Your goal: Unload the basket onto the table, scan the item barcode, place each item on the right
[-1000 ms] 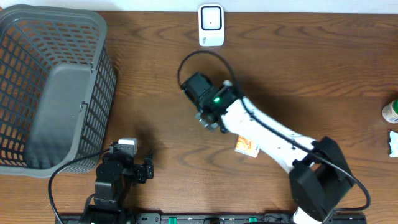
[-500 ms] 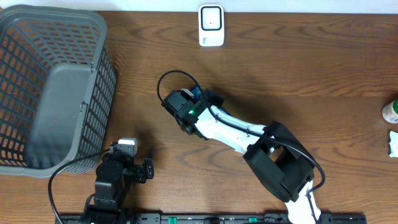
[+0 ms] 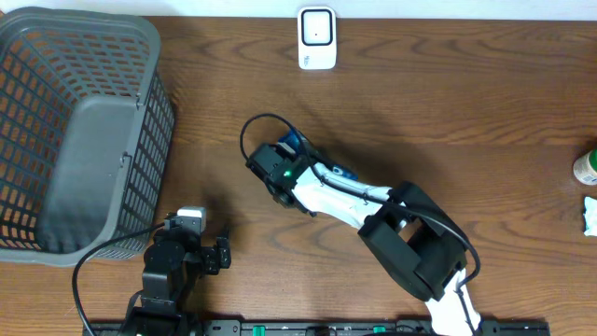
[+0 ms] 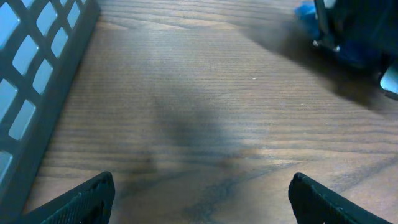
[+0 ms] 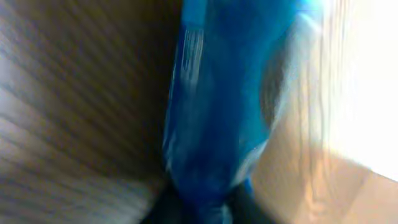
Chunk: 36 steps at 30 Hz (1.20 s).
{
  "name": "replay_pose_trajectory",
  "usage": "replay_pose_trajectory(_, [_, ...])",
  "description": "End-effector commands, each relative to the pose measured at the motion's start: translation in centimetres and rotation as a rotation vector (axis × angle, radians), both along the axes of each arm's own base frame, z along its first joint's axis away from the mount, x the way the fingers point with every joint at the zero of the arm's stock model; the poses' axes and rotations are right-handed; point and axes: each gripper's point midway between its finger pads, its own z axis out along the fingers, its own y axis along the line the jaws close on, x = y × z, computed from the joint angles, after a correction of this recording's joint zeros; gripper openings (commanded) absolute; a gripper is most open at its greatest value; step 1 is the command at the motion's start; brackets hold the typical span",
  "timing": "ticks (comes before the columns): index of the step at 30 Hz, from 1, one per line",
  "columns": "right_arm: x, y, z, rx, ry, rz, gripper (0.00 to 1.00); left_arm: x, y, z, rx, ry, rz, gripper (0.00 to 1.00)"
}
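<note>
The item is a blue packet, left of the table's middle, and my right gripper is shut on it from above; most of it is hidden under the wrist. In the right wrist view the blurred blue packet fills the centre, pinched between the dark fingers of the right gripper at the bottom edge. No barcode can be made out. A white scanner stands at the table's far edge. My left gripper rests open near the front edge, its jaws wide over bare wood.
A grey mesh basket fills the left side, and its wall shows in the left wrist view. A small bottle and a white scrap sit at the right edge.
My right arm swung left and down onto the blue packet, then its jaws went from open to shut on it. The left arm has not moved.
</note>
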Motion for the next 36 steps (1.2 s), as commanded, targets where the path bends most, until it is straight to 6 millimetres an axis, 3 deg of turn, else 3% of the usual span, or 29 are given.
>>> replay_pose_trajectory(1, [-1.8, -2.8, -3.5, -0.042, 0.055, -0.092, 0.01, -0.1, 0.1, -0.6, 0.000, 0.010, 0.006, 0.90])
replay_pose_trajectory(5, [-1.2, -2.8, -2.6, -0.042, 0.023, -0.107, 0.01, -0.1, 0.1, -0.6, 0.001, 0.010, 0.005, 0.90])
replay_pose_trajectory(7, [-1.7, -1.6, -2.4, 0.000, 0.097, -0.069, 0.01, -0.1, 0.1, -0.6, 0.001, 0.010, 0.005, 0.90])
replay_pose_trajectory(10, [-3.8, 2.0, -0.1, 0.176, 0.339, 0.036, 0.01, -0.1, 0.1, -0.6, 0.000, 0.010, 0.006, 0.90])
replay_pose_trajectory(13, [-6.0, 4.8, 3.7, 0.361, 0.554, 0.137, 0.01, -0.1, 0.1, -0.6, 0.000, 0.010, 0.006, 0.90])
replay_pose_trajectory(15, [-8.2, 7.1, 8.8, 0.614, 0.765, 0.260, 0.01, -0.1, 0.1, -0.6, 0.000, 0.010, 0.006, 0.90])
replay_pose_trajectory(19, [-9.0, 7.5, 13.1, 0.929, 0.941, 0.380, 0.01, -0.1, 0.1, -0.6, 0.000, 0.010, 0.006, 0.90])
replay_pose_trajectory(23, [-7.3, 5.8, 13.7, 1.144, 0.991, 0.358, 0.01, -0.1, 0.1, -0.6, 0.001, 0.010, 0.005, 0.90])
replay_pose_trajectory(30, [-3.7, 3.9, 12.8, 1.451, 1.043, 0.251, 0.01, -0.1, 0.1, -0.6, 0.001, 0.010, 0.005, 0.90])
replay_pose_trajectory(36, [-3.9, 3.3, 11.0, 1.517, 1.056, 0.332, 0.01, -0.1, 0.1, -0.6, 0.001, 0.010, 0.005, 0.90])
